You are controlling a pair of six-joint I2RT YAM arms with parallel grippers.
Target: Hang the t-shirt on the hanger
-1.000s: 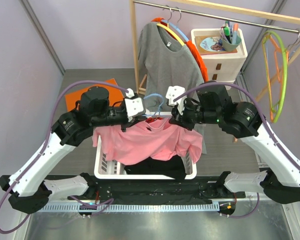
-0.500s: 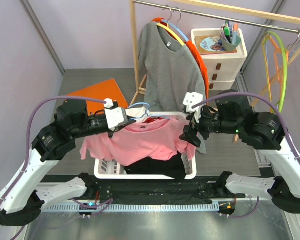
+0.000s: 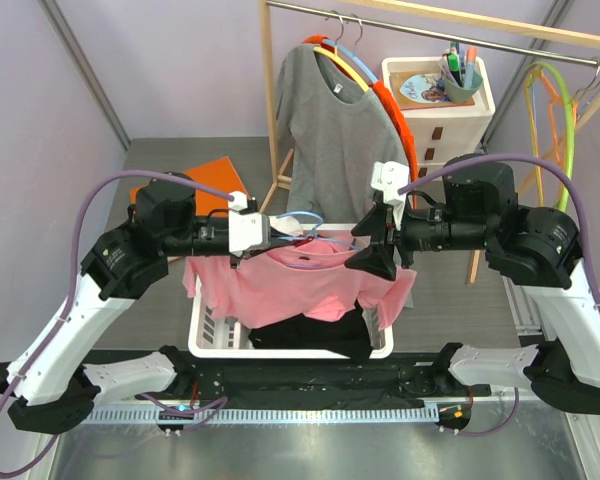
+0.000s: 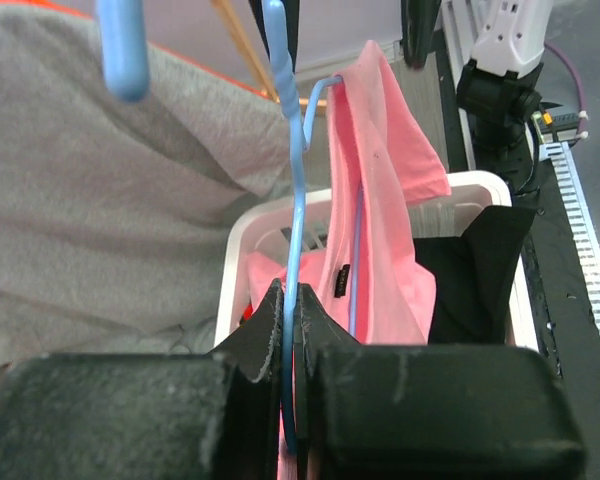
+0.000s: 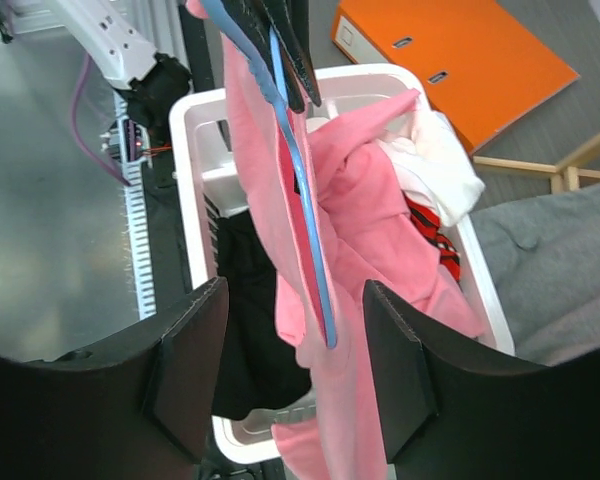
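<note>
While the left gripper [image 4: 290, 302] is clenched on the wire of the hanger [image 4: 299, 190], the hanger is held up above the white basket [image 3: 208, 322]. The t-shirt [image 3: 298, 285] is draped over the hanger and spreads between the two grippers. Its lower part hangs down over the basket's contents, and one sleeve falls across the basket's right rim. In the left wrist view, the pink cloth lies along the far arm of the wire, with a small dark label [image 4: 340, 282] showing. The right gripper [image 3: 373, 248] is released: its fingers [image 5: 188, 375] stand wide apart at the shirt's right shoulder, with the end of the blue wire and a fold of cloth in the gap between them — contact with either pad cannot be told. A black garment [image 4: 472, 268] and a white garment with a red print [image 5: 435, 185] lie in the basket. A grey shirt [image 3: 335, 120] hangs on the rail behind. An orange binder [image 5: 460, 55] lies on the surface beyond the basket.
</note>
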